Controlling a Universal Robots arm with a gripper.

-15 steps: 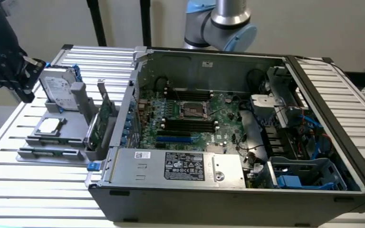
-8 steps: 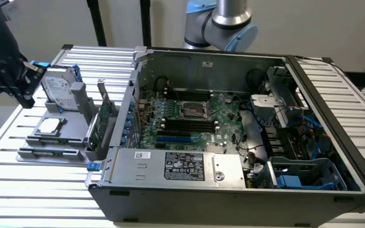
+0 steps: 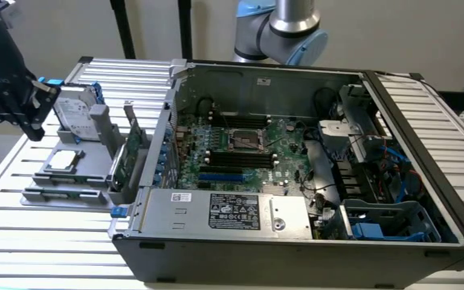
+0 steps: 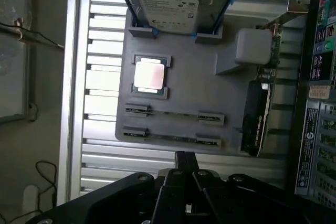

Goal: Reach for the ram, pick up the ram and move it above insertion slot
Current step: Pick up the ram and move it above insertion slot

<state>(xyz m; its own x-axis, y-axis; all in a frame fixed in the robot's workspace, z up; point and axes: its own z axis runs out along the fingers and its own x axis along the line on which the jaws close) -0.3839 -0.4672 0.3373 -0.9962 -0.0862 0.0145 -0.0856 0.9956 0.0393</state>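
Slatted metal table [image 3: 55, 241] (gripper [image 4: 184, 156] near tray [image 4: 181, 85])

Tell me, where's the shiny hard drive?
On the exterior view's left, the hard drive stands in the gray holder, just outside the open computer case.

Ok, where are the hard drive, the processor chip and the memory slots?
hard drive [image 4: 168, 2]: wrist view, its label.
processor chip [image 4: 149, 74]: wrist view, its metal lid.
memory slots [image 3: 240, 159]: exterior view, a lower black slot.
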